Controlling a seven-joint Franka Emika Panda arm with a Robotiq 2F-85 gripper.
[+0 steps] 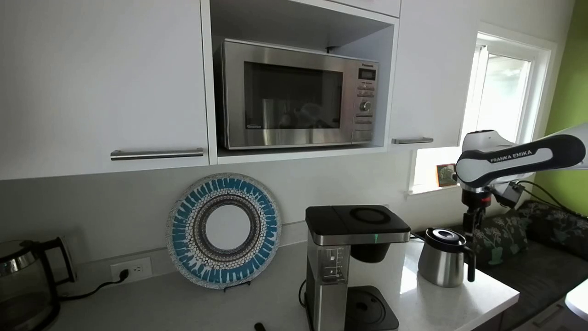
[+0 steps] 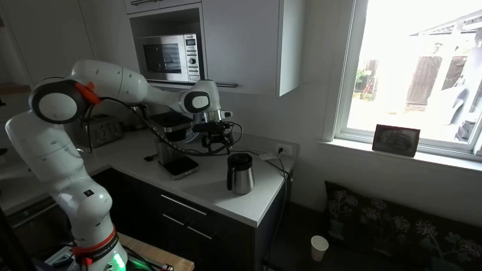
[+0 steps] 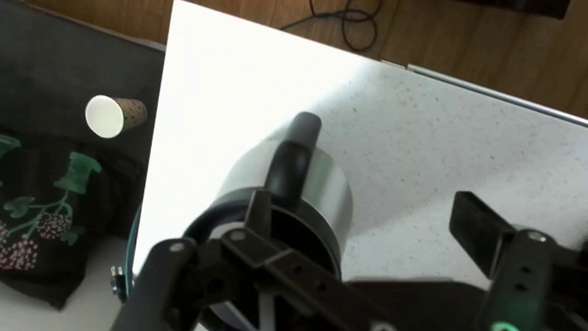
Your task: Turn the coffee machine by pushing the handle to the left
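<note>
The steel coffee pot [image 2: 243,180] stands upright on the white bench [image 2: 226,205], close to the middle of the frame in an exterior view and near the bench's corner. In the wrist view its black handle [image 3: 291,170] points toward the top of the frame, with a slight lean to the right, and the dark lid [image 3: 303,234] lies below it, partly hidden. The end effector [image 3: 363,209] hangs over the pot, released, its two fingers [image 3: 477,230] spread wide apart. One of them covers part of the lid close to the root of the handle; the other shows farther right, against the speckled bench. Whether either touches the pot, I cannot tell. The robot arm [image 2: 120,84] extends from the left in an exterior view.

At the lower middle in an exterior view, a taller black-and-silver coffee maker [image 1: 331,271] stands apart from the pot. A patterned round disc [image 1: 225,227] leans against the wall [image 1: 115,211] to its left, and a microwave [image 1: 298,94] sits in the cupboard [image 1: 294,20] at upper middle. A glass jug [image 1: 20,280] is cut off at the lower left. A paper cup [image 2: 318,250] shows at the lower right in an exterior view, near a flowered cushion [image 2: 391,226].
</note>
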